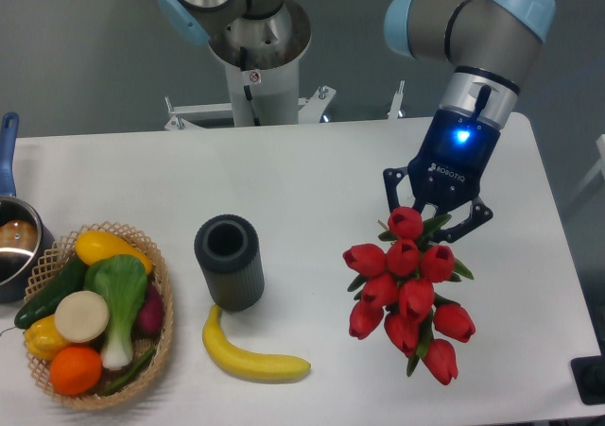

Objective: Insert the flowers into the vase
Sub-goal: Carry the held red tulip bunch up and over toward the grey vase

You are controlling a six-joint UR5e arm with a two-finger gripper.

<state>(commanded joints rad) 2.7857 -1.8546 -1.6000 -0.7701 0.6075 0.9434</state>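
The gripper (437, 220) is hanging over the right half of the table (312, 171), its two fingers spread to either side of the top of the flowers (408, 294). The fingers appear to be bracketing the uppermost bud and stem end. They are gripping the bunch, not only straddling it, and the bunch is being held in the air above the tabletop. The red buds are fanning out below the gripper toward the front edge, so the stem ends are likely sitting inside the jaws, hidden.

The vase (229, 262) is standing upright, well apart to the left of the flowers, with its black mouth facing up. That orientation is suiting a stems-first entry from above. The bunch looks wider than the mouth, so alignment is likely to be critical.

A banana (253, 355) is lying just in front of the vase base. A woven basket (161, 346) of vegetables and fruit is sitting further left, beside a pot (14, 242).

Legible marking: "ROBOTIQ" in white on the blue gripper body; a blue indicator light is glowing above it.
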